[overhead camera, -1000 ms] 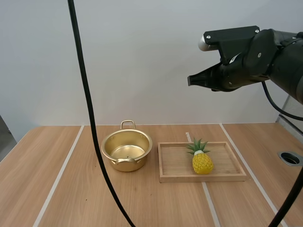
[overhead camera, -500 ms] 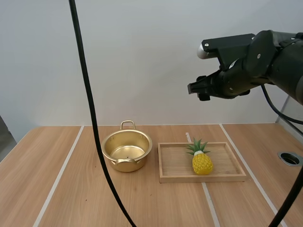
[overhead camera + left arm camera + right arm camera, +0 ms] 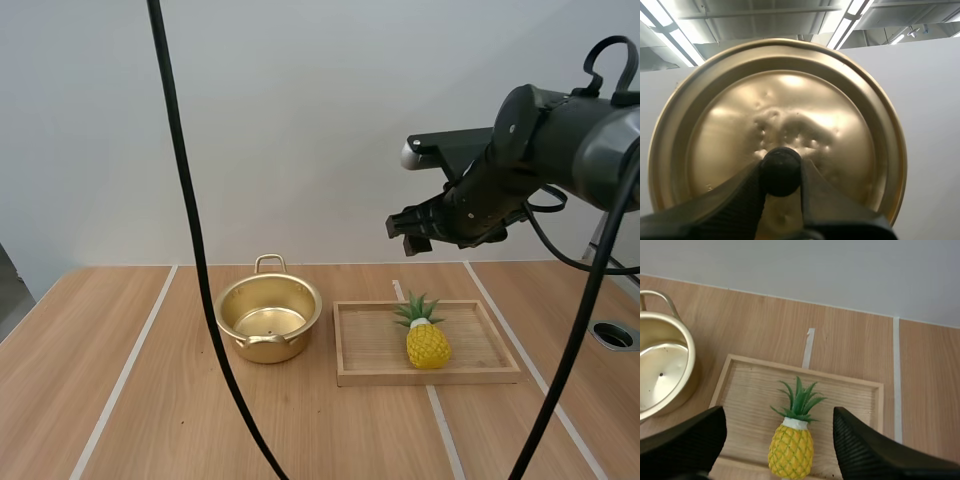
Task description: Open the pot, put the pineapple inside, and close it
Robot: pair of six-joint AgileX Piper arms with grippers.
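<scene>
Progress: step 1 looks done. The pot [image 3: 268, 320] stands open on the desk [image 3: 120, 400], nearer its far edge and just beside the left edge of the wooden tray [image 3: 370, 345]; nothing inside it.

The lid [image 3: 790, 100] is off the pot. Our left gripper [image 3: 781, 174] holds it, fingers pinched on the black knob [image 3: 781, 162], w/ the lid's gold top facing the wrist cam.

The pineapple [image 3: 427, 343] lies on the tray, abt midway btwn its left and right edges and closer to the front edge, leaves toward the far edge. Nothing touches it.

Our right gripper [image 3: 412, 227] hangs well above the tray, jaws wide apart and empty; in the right wrist view the fruit sits btwn the two fingers, far below.

We judge abt a third done. Left to do: descend, grasp the pineapple, drop it in the pot, then put the lid back on.
</scene>
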